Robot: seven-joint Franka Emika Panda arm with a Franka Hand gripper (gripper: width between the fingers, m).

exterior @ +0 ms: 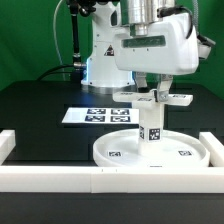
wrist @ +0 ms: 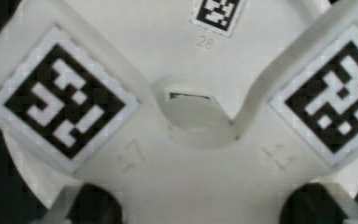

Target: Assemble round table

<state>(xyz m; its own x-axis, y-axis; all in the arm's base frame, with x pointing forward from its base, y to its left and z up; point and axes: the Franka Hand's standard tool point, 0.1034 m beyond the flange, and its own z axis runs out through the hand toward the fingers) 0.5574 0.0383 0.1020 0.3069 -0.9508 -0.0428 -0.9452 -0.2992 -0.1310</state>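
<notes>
The large rimmed round disc (exterior: 118, 152) lies flat on the black table just behind the front wall. The short square post (exterior: 151, 125) stands upright at its middle. The flat cross-shaped piece (exterior: 165, 98) sits level on top of the post. My gripper (exterior: 152, 88) comes straight down onto it, and its fingers close on the piece's middle. In the wrist view the cross-shaped piece (wrist: 185, 130) fills the picture with two large tags. The dark fingertips (wrist: 91, 205) sit tight against both its sides around my gripper (wrist: 208, 208). The post is hidden there.
The marker board (exterior: 92, 115) lies flat behind the disc toward the exterior view's left. The white rectangular border wall (exterior: 60, 180) runs along the front, with raised ends at both sides. The robot's white base (exterior: 100, 60) stands at the back.
</notes>
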